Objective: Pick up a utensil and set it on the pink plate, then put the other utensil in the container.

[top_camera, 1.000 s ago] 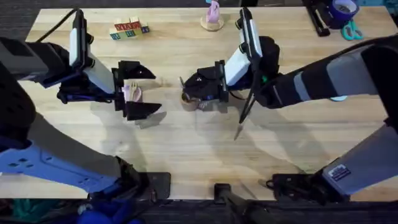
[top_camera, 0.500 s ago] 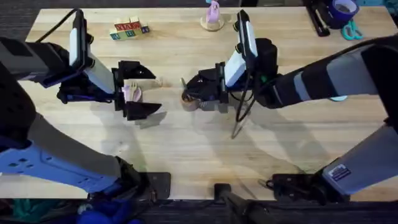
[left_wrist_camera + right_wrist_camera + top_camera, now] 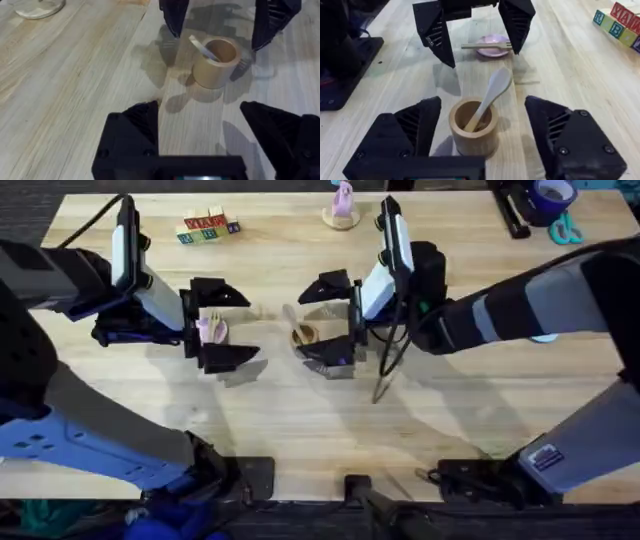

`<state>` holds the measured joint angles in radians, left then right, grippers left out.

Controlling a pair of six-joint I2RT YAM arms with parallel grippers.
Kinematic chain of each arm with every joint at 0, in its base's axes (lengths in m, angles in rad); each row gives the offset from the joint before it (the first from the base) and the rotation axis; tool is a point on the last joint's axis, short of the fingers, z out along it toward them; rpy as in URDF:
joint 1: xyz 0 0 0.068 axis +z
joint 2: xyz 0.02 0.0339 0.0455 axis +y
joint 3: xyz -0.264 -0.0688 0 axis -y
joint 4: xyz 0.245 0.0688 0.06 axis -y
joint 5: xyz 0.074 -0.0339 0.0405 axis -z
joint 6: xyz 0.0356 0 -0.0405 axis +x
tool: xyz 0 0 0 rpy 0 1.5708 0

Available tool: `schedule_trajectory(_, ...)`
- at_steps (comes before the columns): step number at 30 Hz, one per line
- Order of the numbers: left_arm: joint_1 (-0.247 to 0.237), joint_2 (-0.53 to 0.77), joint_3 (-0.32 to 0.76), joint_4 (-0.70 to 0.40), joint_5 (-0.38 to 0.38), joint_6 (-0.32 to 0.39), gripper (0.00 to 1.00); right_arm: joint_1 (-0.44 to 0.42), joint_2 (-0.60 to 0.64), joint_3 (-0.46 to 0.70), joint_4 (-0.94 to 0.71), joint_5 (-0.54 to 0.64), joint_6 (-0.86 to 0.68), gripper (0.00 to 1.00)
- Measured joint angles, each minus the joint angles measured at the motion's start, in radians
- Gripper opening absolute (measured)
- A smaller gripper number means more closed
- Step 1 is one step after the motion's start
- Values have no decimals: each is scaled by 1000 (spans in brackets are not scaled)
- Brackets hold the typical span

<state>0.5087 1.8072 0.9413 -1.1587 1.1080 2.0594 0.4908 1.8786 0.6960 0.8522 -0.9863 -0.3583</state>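
Counts: 1 fork [image 3: 486, 46], 1 spoon [image 3: 487, 98], 1 plate [image 3: 492, 48], 1 cup [image 3: 472, 126], 2 grippers.
Fork: lies flat across the pink plate, ends past the rim both sides.
Plate: on the tabletop, left of centre, between the left gripper's fingers in overhead view [image 3: 211, 330].
Spoon: stands tilted in the cup, handle end down inside, oval bowl up and leaning over the rim toward the plate.
Cup: upright near tabletop centre [image 3: 304, 335], well apart from the plate; also seen in left wrist view [image 3: 215, 62] w/ spoon [image 3: 202, 48] sticking out.
L gripper [image 3: 218, 327]: fingers wide apart, astride the plate, holds nothing; can't tell if any finger touches the plate.
R gripper [image 3: 330, 319]: fingers wide apart either side of the cup, holds nothing, no contact w/ cup or spoon visible.
Hidden/unclear: spoon's lower end hidden inside the cup.
Other: letter blocks [image 3: 207, 225] near far-left edge, pink figure [image 3: 342, 204] on round base at far edge, tape roll [image 3: 552, 194] and scissors [image 3: 566, 230] by far-right corner.
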Motion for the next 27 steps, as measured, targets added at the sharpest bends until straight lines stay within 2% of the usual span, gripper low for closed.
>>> schedule_trajectory(11, 0, 0, 0, -19, -1, 0, 995, 0, -2, 0, -12, 28, -2, 995)
schedule_trajectory(15, 0, -1, 12, -78, -5, 0, 995, -2, -30, 0, -60, 60, -2, 995)
schedule_trajectory(19, 0, -52, 56, -162, -39, -7, 995, -25, -120, -1, -171, 71, 3, 996)
schedule_trajectory(22, 0, -142, 118, -196, -77, -75, 995, -68, -216, -1, -305, 77, 18, 995)
schedule_trajectory(27, 0, -289, 236, -199, -143, -299, 995, -156, -442, -2, -598, 135, 31, 995)
